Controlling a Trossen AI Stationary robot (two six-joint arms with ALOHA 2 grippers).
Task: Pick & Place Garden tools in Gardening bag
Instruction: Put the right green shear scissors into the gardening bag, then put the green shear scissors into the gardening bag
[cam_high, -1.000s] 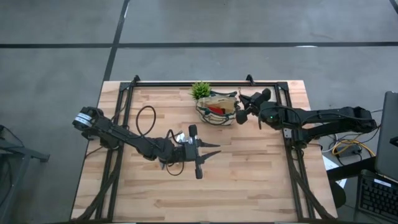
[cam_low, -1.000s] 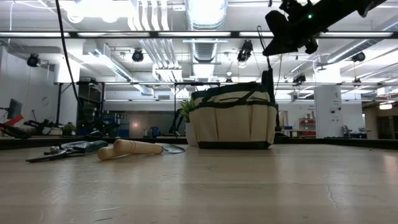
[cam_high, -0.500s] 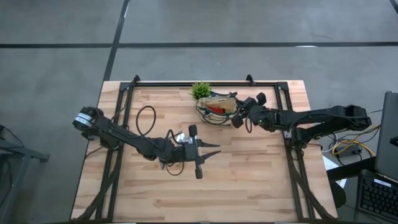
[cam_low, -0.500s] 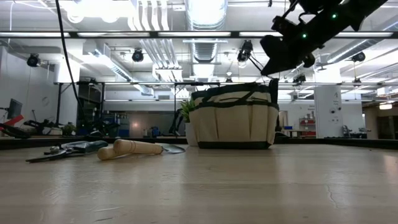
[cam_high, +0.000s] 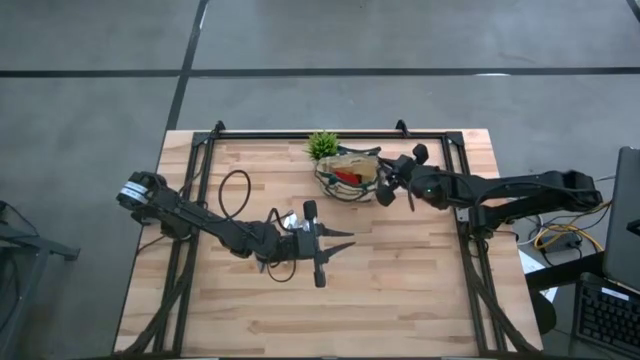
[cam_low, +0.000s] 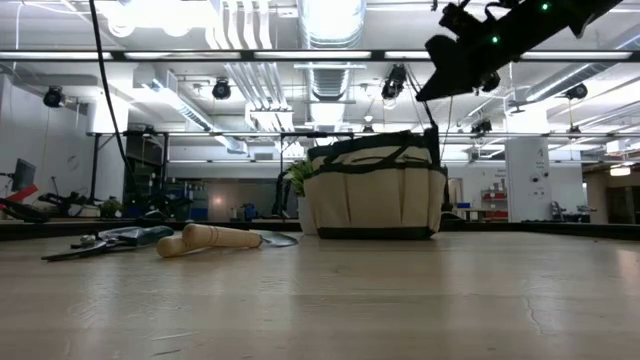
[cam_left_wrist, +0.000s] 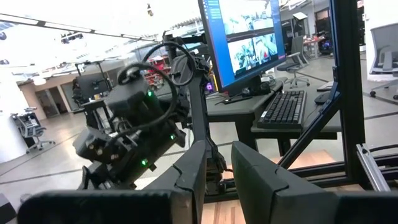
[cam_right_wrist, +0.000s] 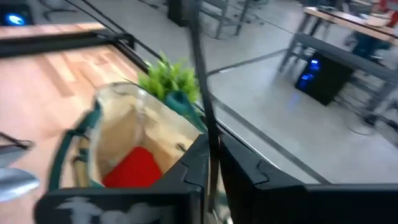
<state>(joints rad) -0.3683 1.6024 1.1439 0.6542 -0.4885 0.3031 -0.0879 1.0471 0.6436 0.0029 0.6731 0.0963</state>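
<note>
The beige gardening bag (cam_high: 350, 175) with dark green trim stands on its base at the table's far middle; it also shows in the low view (cam_low: 375, 200). A red soft lump (cam_right_wrist: 134, 168) lies inside it. My right gripper (cam_high: 385, 183) hangs over the bag's right end, starting to open beside a thin dark strap. Dark-handled shears (cam_low: 100, 240) and a wooden-handled trowel (cam_low: 220, 238) lie flat on the table left of the bag. My left gripper (cam_high: 335, 243) hangs high over the table's middle, pointing right, its fingers (cam_left_wrist: 193, 174) a little apart and empty. My right gripper has the bag's dark loop handle (cam_right_wrist: 210, 140) beside its two fingers. The fingers slant down from the table's right side. The strap (cam_low: 435, 125) runs straight up from the bag's right end to the gripper. The bag's base stays on the table.
A small green leafy plant (cam_high: 322, 145) stands just behind the bag's left end. Black frame rails (cam_high: 300, 133) run along the table's far and side edges. Bare wood lies along the near side (cam_high: 400, 300).
My right gripper dipped down and toward the table's left, close over the bag's right end, then rose a little again. The dark strap now stands between the bag and the gripper. The bag and the tools on the table have stayed put.
</note>
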